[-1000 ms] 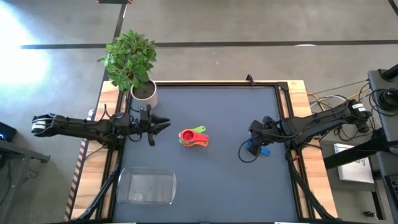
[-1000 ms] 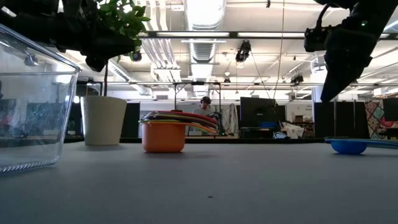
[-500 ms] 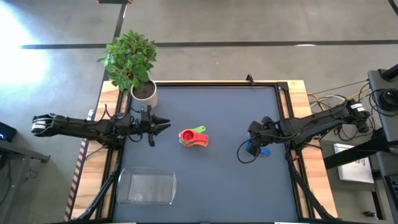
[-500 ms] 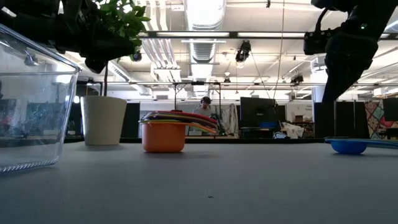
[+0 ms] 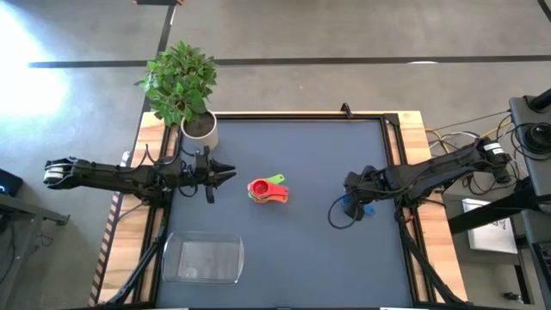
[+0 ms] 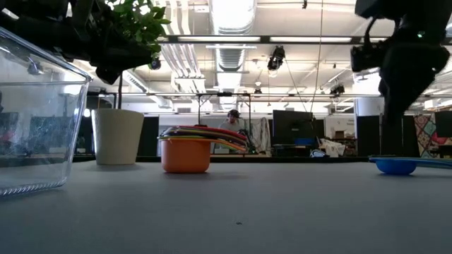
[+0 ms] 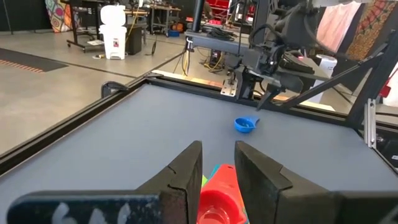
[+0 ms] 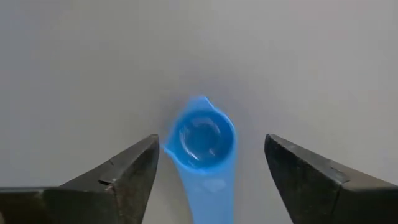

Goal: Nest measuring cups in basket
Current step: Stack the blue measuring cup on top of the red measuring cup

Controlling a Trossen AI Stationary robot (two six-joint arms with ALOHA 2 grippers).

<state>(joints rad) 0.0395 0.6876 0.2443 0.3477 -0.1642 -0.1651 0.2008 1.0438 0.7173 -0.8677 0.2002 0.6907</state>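
Right tool [image 8: 205, 171] hangs wide open and empty straight above the blue cup [image 8: 202, 140], fingers straddling it for a grasp, well right of the stack [image 5: 267, 190].

Nested cups [image 5: 266, 190] mid-table, light blue cup [image 5: 365, 207] apart, clear basket [image 5: 203, 259] empty.

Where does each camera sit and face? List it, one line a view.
High: overhead, straight down on both arms, nested cup stack, basket.
Low: table height, level toward the room; right gripper above the blue cup.
Left wrist: looks past the open left gripper across the table.
Right wrist: down between open fingers.
Both wrist views share the blue cup.
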